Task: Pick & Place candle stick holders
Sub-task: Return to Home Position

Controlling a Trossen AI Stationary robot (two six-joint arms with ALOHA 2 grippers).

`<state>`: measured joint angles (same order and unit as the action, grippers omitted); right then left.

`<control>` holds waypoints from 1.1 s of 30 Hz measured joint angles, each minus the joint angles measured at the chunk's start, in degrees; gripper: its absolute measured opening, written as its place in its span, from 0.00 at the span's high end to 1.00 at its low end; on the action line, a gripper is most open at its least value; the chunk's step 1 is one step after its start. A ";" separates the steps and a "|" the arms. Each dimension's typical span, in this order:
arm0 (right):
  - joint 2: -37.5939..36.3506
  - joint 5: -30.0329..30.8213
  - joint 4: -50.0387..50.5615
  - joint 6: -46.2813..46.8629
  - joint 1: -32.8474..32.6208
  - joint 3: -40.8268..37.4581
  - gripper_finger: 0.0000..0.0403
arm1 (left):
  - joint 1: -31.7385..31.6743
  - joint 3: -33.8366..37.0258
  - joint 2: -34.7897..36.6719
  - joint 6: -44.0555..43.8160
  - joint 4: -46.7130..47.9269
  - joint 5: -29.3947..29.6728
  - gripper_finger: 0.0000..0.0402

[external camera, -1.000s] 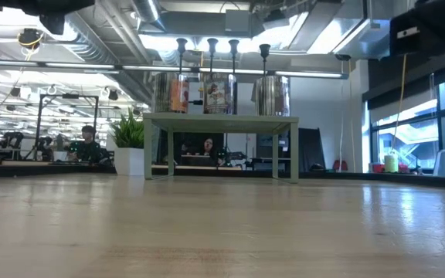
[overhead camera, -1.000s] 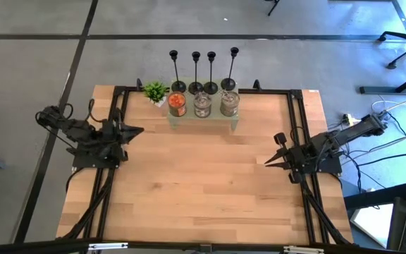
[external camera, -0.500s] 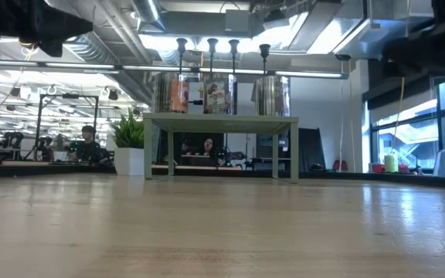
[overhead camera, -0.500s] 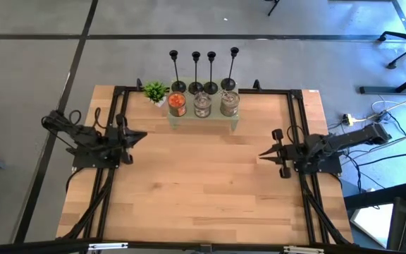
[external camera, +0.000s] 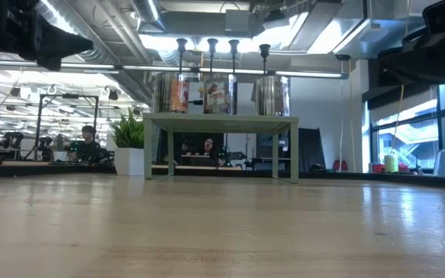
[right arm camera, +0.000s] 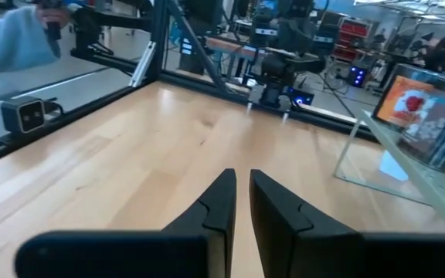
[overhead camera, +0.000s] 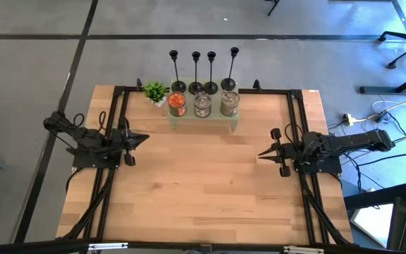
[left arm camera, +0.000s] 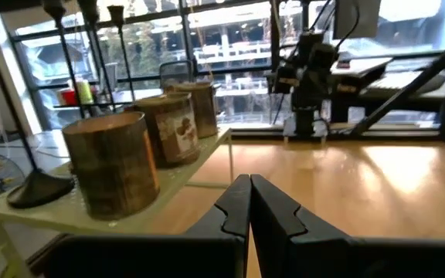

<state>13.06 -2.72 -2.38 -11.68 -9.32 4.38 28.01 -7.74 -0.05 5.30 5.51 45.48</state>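
Four slim black candle stick holders (overhead camera: 196,70) stand by their disc bases in a row on the back of a small pale-green shelf (overhead camera: 203,118) at the table's far edge. Their cups show in the low view (external camera: 212,43), and one base shows in the left wrist view (left arm camera: 33,189). My left gripper (overhead camera: 145,137) is shut and empty at the table's left, pointing toward the middle. My right gripper (overhead camera: 261,154) is at the table's right, pointing toward the middle, empty, with only a thin slit between its fingers (right arm camera: 242,177).
Three squat jars (overhead camera: 202,104) stand in front of the candle stick holders on the shelf. A small green plant (overhead camera: 155,92) stands left of it. A black frame (overhead camera: 122,92) runs along the table's sides. People sit in the room behind (external camera: 89,143). A sleeve (right arm camera: 14,38) shows beyond the table.
Both arms have come down lower over the table. My right gripper has swung a little toward the far edge and the table's middle. My left gripper has reached slightly toward the middle. The candle stick holders have not moved.
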 joint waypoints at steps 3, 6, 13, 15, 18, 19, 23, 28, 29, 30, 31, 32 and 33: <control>0.00 0.00 -0.01 -0.93 1.03 0.00 0.89 | 0.00 1.35 0.02 0.42 -1.68 -1.50 0.99; 0.00 0.58 -0.01 -1.18 1.91 0.00 0.89 | -0.06 4.34 0.02 2.35 -7.23 -4.67 0.99; 0.07 1.05 0.06 -1.68 2.29 0.00 0.89 | -2.13 7.22 -0.34 1.95 -9.82 -6.21 0.99; 0.07 1.05 0.09 -1.69 2.29 0.00 0.89 | -2.93 7.21 -0.04 3.18 -10.14 -7.45 0.99; 0.07 1.05 0.08 -1.67 2.29 0.00 0.89 | -4.14 7.24 -0.12 3.63 -9.66 -10.21 0.99; 0.07 1.07 0.08 -1.67 2.29 0.00 0.89 | -4.55 7.24 -0.25 4.23 -9.65 -11.11 0.99; 0.07 1.07 0.08 -1.68 2.29 0.00 0.89 | -5.65 7.24 -0.80 6.97 -9.65 -12.63 0.99; 0.07 1.07 0.06 -1.69 2.29 0.00 0.89 | -6.14 7.24 -1.07 7.37 -9.61 -12.24 0.99; 0.09 1.07 0.06 -1.69 2.29 0.00 0.89 | -6.14 7.24 -1.06 7.37 -9.61 -12.23 0.99; 0.09 1.07 0.06 -1.69 2.29 0.00 0.89 | -6.14 7.24 -1.05 7.48 -9.61 -12.17 0.99; 0.09 1.07 0.06 -1.69 2.29 0.00 0.89 | -6.14 7.24 -1.05 7.50 -9.63 -12.10 0.99; 0.09 1.07 0.07 -1.69 2.29 0.00 0.89 | -6.14 7.24 -1.05 7.50 -9.63 -12.10 0.99; 0.09 1.07 0.06 -1.67 2.29 0.00 0.89 | -6.14 7.24 -1.05 7.48 -9.63 -12.12 0.99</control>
<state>13.15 -1.65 -2.33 -13.34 -7.03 4.38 21.87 -0.49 -1.10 12.78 -4.12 33.36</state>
